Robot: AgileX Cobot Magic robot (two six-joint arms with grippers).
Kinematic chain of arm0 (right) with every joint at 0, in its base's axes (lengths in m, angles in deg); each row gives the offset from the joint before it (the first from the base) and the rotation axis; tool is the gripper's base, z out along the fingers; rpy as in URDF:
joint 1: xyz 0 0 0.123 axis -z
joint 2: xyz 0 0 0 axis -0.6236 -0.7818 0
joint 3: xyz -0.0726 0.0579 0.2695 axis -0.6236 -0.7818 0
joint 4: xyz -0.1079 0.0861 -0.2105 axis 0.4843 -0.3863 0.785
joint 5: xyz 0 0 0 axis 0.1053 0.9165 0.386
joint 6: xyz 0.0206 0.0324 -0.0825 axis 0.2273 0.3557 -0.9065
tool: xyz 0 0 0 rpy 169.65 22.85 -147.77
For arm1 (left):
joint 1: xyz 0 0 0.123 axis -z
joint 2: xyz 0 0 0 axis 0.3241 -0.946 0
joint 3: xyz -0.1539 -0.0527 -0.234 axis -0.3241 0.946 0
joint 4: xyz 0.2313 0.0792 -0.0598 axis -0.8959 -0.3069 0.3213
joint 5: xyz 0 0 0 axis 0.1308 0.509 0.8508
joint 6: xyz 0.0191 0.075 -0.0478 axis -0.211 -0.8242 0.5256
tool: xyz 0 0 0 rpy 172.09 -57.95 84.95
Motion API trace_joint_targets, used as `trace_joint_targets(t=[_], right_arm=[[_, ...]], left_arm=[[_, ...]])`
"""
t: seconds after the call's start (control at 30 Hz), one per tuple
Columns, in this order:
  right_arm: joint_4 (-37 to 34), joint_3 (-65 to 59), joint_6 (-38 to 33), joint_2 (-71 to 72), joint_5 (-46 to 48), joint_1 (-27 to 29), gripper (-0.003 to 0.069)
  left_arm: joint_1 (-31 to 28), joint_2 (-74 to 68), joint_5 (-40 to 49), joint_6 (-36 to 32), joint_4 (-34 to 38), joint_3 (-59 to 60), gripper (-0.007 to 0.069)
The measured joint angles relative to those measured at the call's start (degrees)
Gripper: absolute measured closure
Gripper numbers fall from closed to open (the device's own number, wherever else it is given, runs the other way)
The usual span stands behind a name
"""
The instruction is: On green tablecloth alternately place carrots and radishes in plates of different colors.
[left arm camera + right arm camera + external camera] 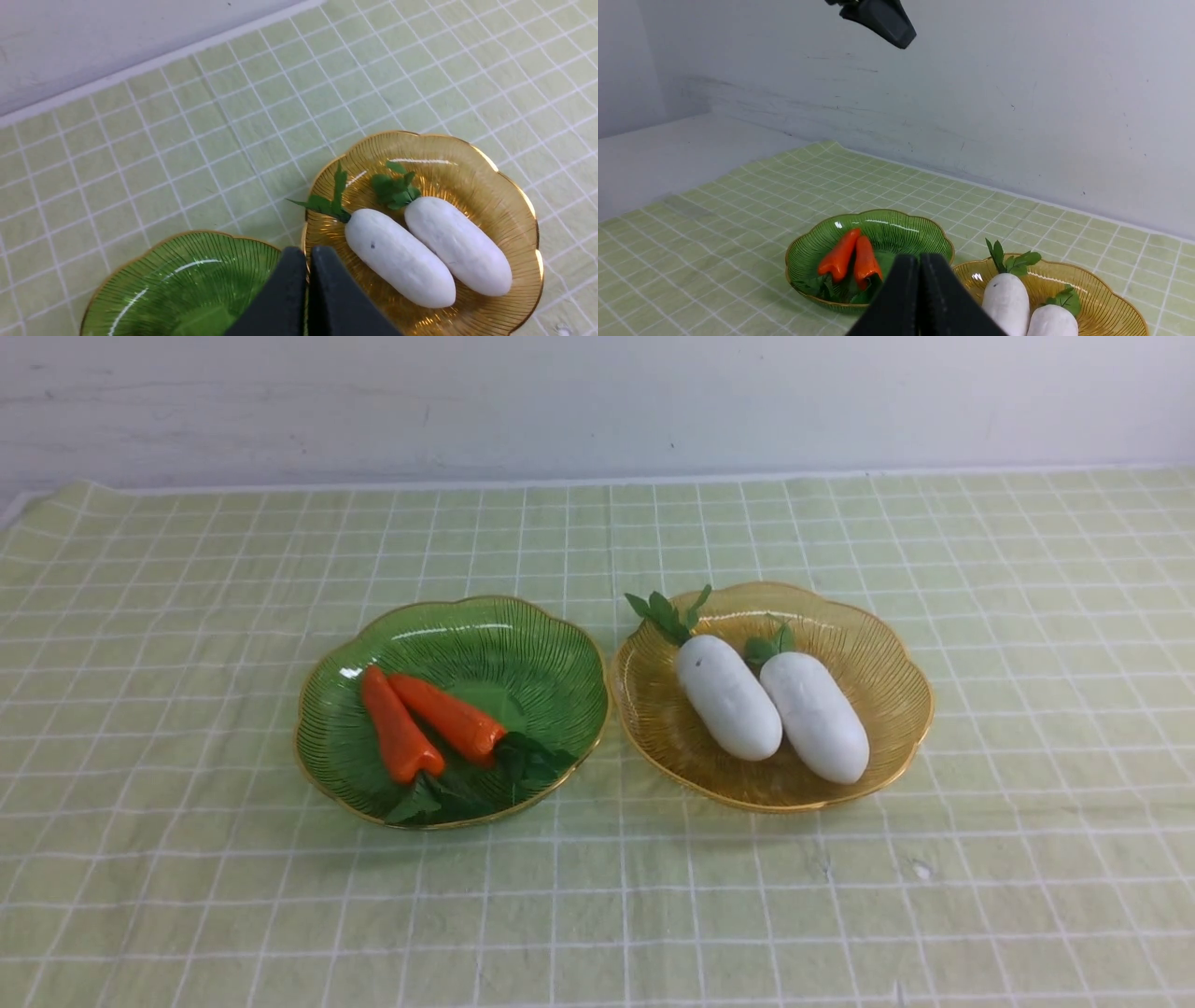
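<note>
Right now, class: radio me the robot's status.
Left gripper and right gripper shut, empty. Carrots in green plate, radishes in amber plate. Nothing obstructing.

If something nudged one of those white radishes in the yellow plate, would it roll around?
Probably a little. The radishes are smooth, rounded oblongs, so one could roll sideways, but they lie touching in the amber plate, whose raised rim would likely stop them. The matte surface suggests they aren't very slippery.
</note>
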Motion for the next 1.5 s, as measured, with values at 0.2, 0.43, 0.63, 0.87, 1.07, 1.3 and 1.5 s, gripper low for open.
trace_joint_targets(t=[0.2, 0.43, 0.63, 0.87, 1.07, 1.3, 1.5], right_arm=[[0.0, -9.41, 0.0, 6.87, -0.73, 4.18, 0.0673], [0.0, -24.71, 0.0, 15.7, -1.84, 19.31, 0.0673], [0.0, -29.35, 0.0, 16.72, -0.26, 31.31, 0.0673], [0.02, -29.39, 0.0, 16.77, -0.3, 37.25, 0.0673], [0.19, -29.39, 0.0, 16.77, -0.3, 37.46, 0.0673], [0.2, -29.39, 0.0, 16.77, -0.3, 37.64, 0.0673], [0.2, -29.39, 0.0, 16.77, -0.3, 37.7, 0.0673]], left_arm=[[0.0, -0.15, 0.7, 0.0, 0.0, 0.17, 0.0632], [0.0, -0.1, 0.84, 0.0, -0.31, 0.23, 0.0632], [0.0, 2.34, 1.01, -1.17, -0.45, 0.53, 0.0632], [0.0, 12.42, 0.96, -5.03, -2.9, 9.66, 0.0632], [0.0, 23.12, 0.96, -4.91, -5.87, 23.58, 0.0632], [0.0, 40.77, 0.76, 0.64, -9.52, 51.18, 0.0632], [0.0, 58.64, -3.11, 8.23, -9.79, 74.07, 0.0632]])
